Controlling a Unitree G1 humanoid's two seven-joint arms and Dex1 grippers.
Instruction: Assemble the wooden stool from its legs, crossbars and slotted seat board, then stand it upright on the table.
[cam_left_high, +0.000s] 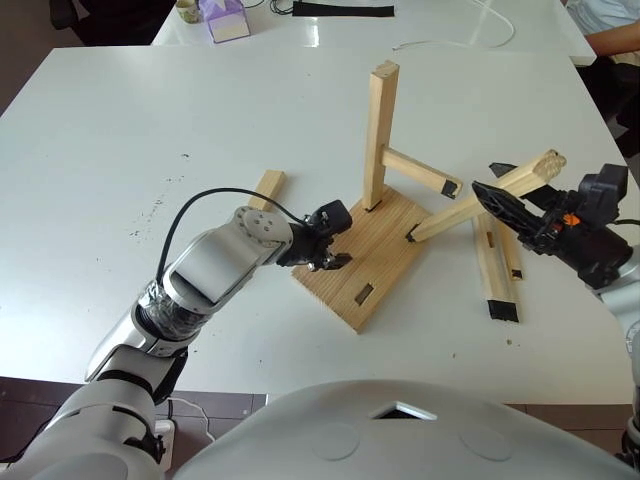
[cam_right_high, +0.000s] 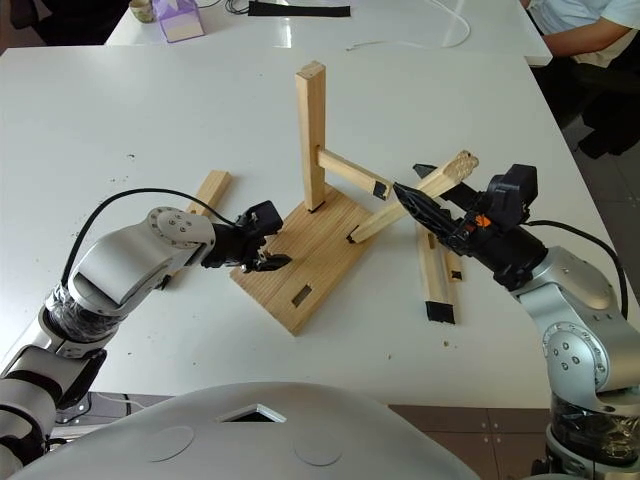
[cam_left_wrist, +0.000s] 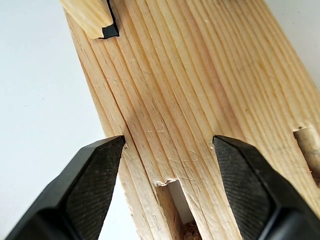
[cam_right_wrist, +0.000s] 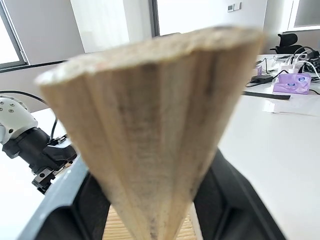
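Right gripper (cam_left_high: 503, 207) clamped on leg (cam_left_high: 450, 216); long axis slants down-left, its foot at a seat board (cam_left_high: 372, 262) slot, frame centre. Left gripper (cam_left_high: 333, 256) fingers apart over the board's left end.

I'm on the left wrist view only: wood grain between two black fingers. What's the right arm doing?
Observer: The right gripper is shut on a slanted leg, whose lower end meets the seat board at its right edge.
Operator: Is any leg standing in the board?
Observer: Yes, an upright leg stands at the far corner, with a crossbar sticking out of its side.
Operator: Any loose parts?
Observer: Two sticks lie on the table below the right gripper, and a long piece lies to the left of the board.
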